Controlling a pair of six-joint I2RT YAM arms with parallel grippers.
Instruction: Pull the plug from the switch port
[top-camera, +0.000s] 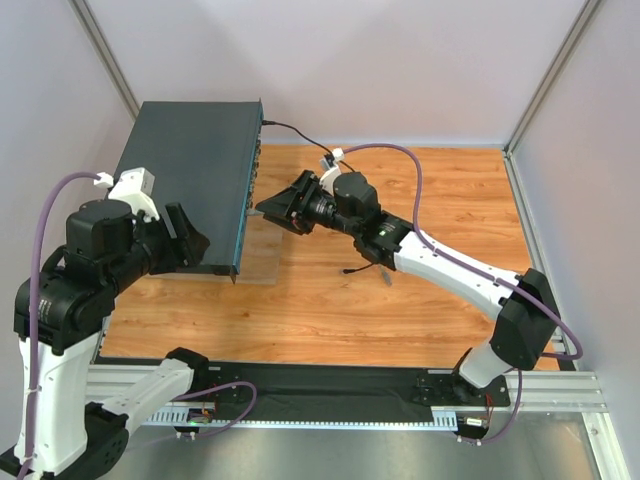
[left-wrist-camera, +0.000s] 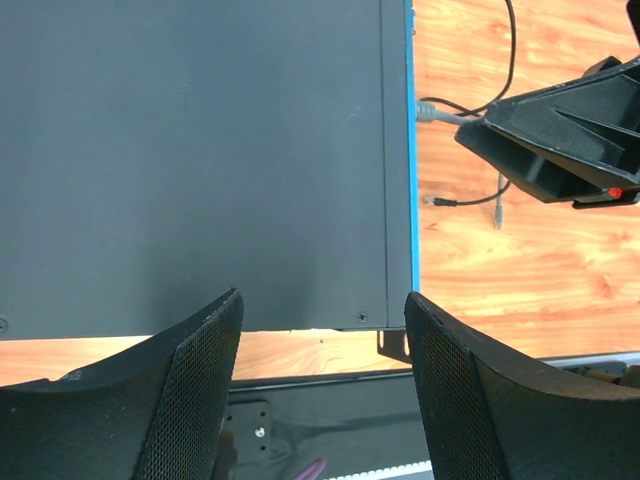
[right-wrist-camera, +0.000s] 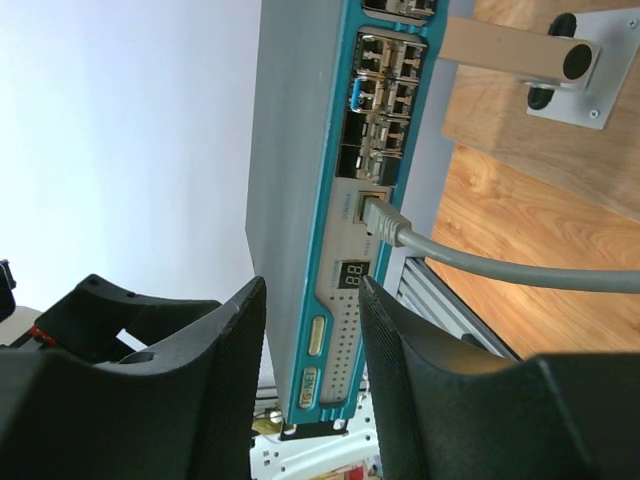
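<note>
The switch (top-camera: 190, 170) is a flat dark grey-teal box at the back left of the wooden table. Its thin front face (right-wrist-camera: 350, 250) has a teal rim and a row of sockets. A grey plug (right-wrist-camera: 384, 218) with a grey cable sits in one socket next to a small digit display; it also shows in the left wrist view (left-wrist-camera: 430, 110). My right gripper (top-camera: 266, 208) is open, its jaws (right-wrist-camera: 312, 282) in front of the face, just short of the plug. My left gripper (top-camera: 195, 245) is open and empty over the switch's near end (left-wrist-camera: 322, 298).
A thin black cable (top-camera: 290, 128) leaves the switch's back corner. A loose black cable end (top-camera: 346, 270) lies on the table under my right arm. A metal rail (top-camera: 330, 385) runs along the near edge. White walls enclose the table.
</note>
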